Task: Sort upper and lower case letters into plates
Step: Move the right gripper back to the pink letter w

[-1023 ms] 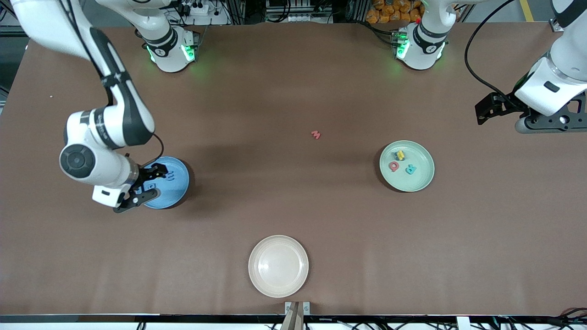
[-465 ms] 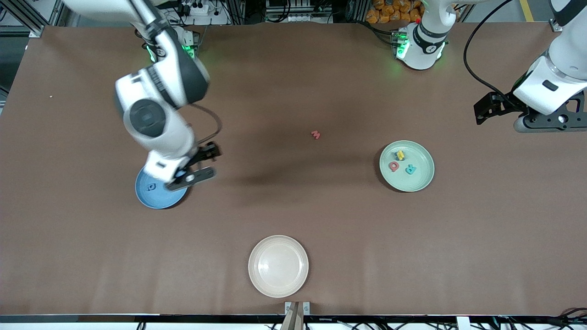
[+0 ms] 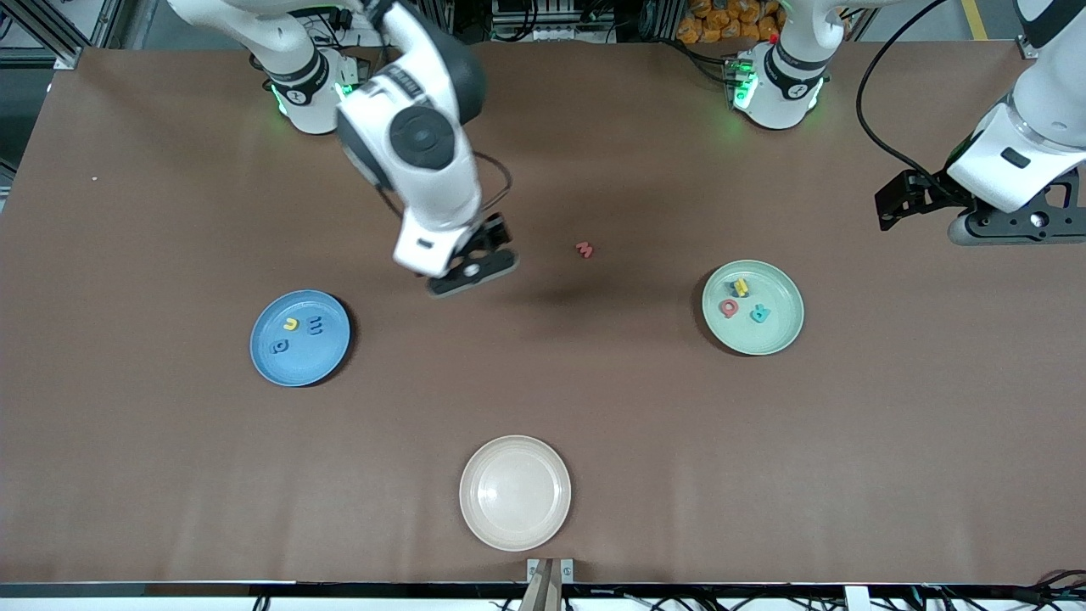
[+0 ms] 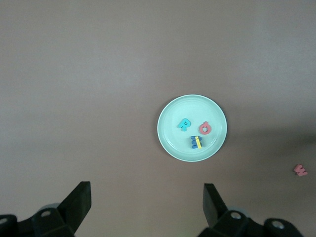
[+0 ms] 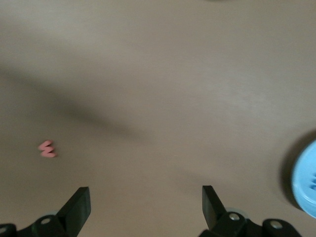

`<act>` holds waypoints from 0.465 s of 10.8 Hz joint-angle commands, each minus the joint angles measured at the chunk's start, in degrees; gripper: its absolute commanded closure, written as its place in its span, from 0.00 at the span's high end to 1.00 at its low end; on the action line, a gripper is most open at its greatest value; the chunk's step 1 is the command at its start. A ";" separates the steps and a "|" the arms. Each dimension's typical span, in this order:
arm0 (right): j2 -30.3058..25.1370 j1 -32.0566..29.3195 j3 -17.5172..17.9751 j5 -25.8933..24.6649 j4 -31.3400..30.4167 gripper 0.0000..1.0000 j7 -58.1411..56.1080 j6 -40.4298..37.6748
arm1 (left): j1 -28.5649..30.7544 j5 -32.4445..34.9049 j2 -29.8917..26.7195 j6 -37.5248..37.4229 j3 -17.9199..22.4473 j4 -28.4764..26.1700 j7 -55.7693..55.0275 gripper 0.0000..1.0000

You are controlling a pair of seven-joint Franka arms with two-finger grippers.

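Over bare worktop (image 3: pixel 594 382) between blue plate (image 3: pixel 327 361) and red letter (image 3: pixel 584 249), the right gripper (image 3: pixel 472 273) hangs, fingers apart, likely to collect it; the left gripper (image 3: pixel 984 222) waits, fingers apart.

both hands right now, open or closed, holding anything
left hand: open, empty, waiting above the table's bare end.
right hand: open, empty, over bare table.

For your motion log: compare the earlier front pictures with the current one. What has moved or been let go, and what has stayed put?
The right gripper, open and empty, has swung from over the blue plate to above bare table, toward the loose red letter. A yellow letter now shows in that plate, uncovered. The left gripper waits, unmoved; the mint plate and cream plate are unchanged.
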 commanded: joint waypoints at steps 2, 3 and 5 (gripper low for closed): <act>3.98 5.81 0.18 -0.21 1.09 1.00 4.36 4.88 | 0.18 -1.17 -1.39 0.70 -0.66 -1.28 -1.17 1.00; 5.12 7.04 0.18 -0.30 1.09 1.00 4.10 7.41 | 0.09 -1.17 -1.39 0.70 -0.66 -1.19 -1.17 1.00; 7.58 10.47 0.18 -0.91 1.09 0.98 4.36 10.77 | 0.09 -1.17 -1.39 0.70 -0.74 -1.19 -1.17 1.00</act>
